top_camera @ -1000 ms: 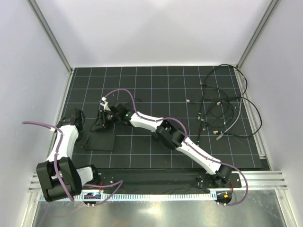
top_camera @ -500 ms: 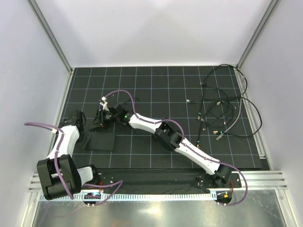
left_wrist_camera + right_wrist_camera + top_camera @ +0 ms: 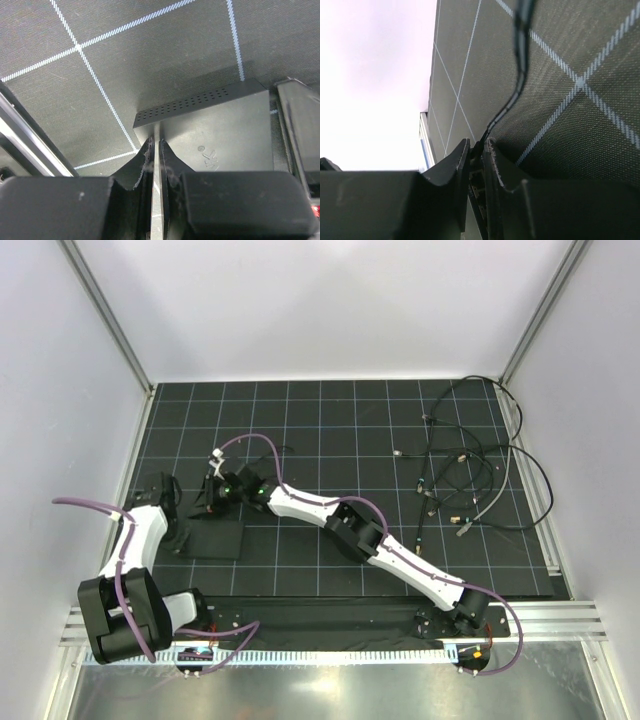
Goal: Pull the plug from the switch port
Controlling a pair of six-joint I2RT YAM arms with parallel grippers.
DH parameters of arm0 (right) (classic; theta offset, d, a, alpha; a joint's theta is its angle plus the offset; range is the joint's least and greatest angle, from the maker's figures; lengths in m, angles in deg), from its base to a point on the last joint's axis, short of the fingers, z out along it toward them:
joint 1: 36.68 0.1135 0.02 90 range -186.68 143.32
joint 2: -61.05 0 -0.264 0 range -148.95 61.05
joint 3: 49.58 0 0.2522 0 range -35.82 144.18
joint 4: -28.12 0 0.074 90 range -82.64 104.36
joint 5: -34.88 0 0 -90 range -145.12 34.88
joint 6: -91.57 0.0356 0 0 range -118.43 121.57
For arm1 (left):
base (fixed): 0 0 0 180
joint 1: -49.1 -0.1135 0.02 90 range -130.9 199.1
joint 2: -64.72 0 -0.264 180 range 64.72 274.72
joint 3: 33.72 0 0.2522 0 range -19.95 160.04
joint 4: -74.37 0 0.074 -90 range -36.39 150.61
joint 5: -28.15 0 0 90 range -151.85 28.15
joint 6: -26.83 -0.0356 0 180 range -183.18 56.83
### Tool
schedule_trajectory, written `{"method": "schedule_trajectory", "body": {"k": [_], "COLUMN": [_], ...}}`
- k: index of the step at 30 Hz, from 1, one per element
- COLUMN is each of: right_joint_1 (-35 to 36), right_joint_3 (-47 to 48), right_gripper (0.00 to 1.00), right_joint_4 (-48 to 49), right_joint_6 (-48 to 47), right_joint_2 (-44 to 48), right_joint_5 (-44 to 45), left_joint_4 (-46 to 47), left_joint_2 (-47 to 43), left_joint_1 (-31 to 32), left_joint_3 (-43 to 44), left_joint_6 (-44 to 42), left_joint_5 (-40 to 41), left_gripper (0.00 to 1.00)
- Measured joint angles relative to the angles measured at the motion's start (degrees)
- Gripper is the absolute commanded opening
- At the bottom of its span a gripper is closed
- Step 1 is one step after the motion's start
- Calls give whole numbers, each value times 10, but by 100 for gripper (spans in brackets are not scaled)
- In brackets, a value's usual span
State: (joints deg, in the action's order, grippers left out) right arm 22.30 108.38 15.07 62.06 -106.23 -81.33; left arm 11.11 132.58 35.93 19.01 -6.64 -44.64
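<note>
Both nearly shut: left gripper (image 3: 156, 150) is pinning the switch box (image 3: 220, 125), right gripper (image 3: 477, 150) is nipping the plug (image 3: 477, 192); straight pull advised.

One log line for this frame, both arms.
left tool: clamped on box edge | right tool: closed on plug, cable running out | port: hidden

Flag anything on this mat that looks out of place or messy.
Only the loose black cables stand out: a tangled heap on the right of the mat, loops sprawling toward its edge. The black box lies flat at left. Nothing is spilled or visibly broken.
</note>
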Motion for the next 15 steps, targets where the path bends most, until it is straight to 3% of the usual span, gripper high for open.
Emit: {"method": "schedule_trajectory", "body": {"k": [9,11,15], "right_joint_1": [-1,-2,-4], "right_joint_3": [-31,-33,-39], "right_gripper": [5,2,1], "right_joint_4": [39,43,57], "right_joint_6": [42,47,57], "right_joint_2": [5,5,5], "right_joint_5": [3,1,-7], "left_joint_4": [20,33,56], "left_joint_2": [-25,-13,56], "left_joint_1": [0,0,0], "left_joint_3": [5,8,28], "left_joint_6": [-5,-4,-3], "left_joint_5": [-25,-35,-49], "left_gripper": [11,0,0]}}
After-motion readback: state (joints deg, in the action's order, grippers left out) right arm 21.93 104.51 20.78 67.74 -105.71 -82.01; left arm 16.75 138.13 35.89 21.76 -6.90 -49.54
